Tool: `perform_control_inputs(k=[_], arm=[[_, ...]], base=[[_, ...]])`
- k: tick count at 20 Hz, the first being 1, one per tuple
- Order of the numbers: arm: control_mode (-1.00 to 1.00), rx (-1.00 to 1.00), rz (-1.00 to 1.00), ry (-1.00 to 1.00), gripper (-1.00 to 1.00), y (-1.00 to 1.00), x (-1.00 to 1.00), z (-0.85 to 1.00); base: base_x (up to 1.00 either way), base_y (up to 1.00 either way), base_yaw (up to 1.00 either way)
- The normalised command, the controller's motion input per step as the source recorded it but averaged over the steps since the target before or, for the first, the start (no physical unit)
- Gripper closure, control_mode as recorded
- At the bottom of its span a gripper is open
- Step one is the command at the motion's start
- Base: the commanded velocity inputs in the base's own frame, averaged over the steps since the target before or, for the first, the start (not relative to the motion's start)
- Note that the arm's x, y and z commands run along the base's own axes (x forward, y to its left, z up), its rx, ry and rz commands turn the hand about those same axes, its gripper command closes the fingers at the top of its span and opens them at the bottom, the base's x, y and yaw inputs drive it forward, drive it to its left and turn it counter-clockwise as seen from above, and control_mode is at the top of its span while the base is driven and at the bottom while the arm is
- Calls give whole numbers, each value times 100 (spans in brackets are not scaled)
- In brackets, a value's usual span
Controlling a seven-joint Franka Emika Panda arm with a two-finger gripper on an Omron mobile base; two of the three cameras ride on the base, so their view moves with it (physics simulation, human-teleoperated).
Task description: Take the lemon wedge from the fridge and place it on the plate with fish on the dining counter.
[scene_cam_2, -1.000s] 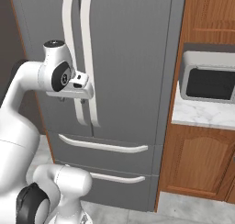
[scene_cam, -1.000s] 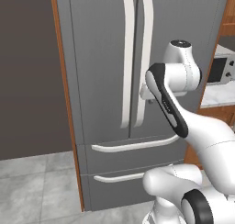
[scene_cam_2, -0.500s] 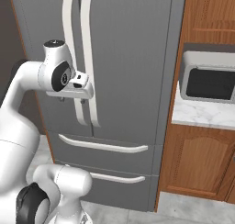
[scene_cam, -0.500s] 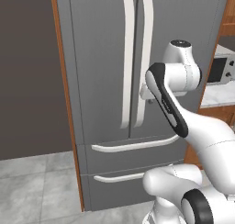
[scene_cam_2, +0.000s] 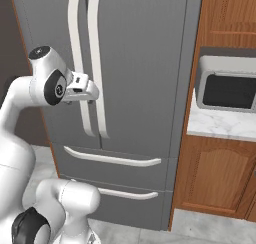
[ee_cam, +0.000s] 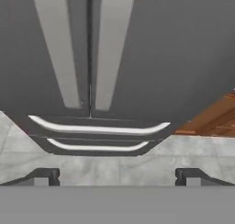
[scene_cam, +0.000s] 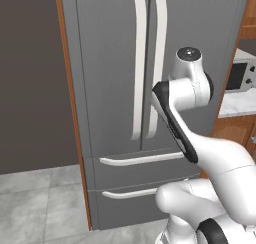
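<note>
Grey steel fills the scene: the fridge (scene_cam: 150, 78) stands shut, both doors closed and its two pale handles (scene_cam_2: 85, 68) side by side at the centre seam. The arm has shifted over the last second; the wrist has turned before the doors, and the gripper (ee_cam: 117, 175) hangs with its jaws spread wide and nothing between them, short of the handles. In the hand view the tips frame the floor and the two drawers (ee_cam: 94, 136) below the doors. The task thus appears to be at its opening step, with a door not yet pulled. The lemon wedge is out of sight, presumably behind those doors. To the right, a wooden cabinet (scene_cam_2: 220, 178) carries a marble top with a microwave (scene_cam_2: 227, 85); a brown panel edges the fridge on the left. The closed door itself is the obstacle, and the near handle of the right door looks the likeliest thing to grasp.
</note>
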Motion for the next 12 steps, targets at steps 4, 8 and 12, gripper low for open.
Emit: perform_control_inputs(k=[4, 8, 12], arm=[[-100, 0, 5, -58, -100, -8, 2, 0], [-100, 11, 12, -49, -100, -12, -2, 0], [-100, 3, 4, -18, -100, 0, -4, 0]], base=[[0, 0, 0], [0, 0, 0], [0, 0, 0]])
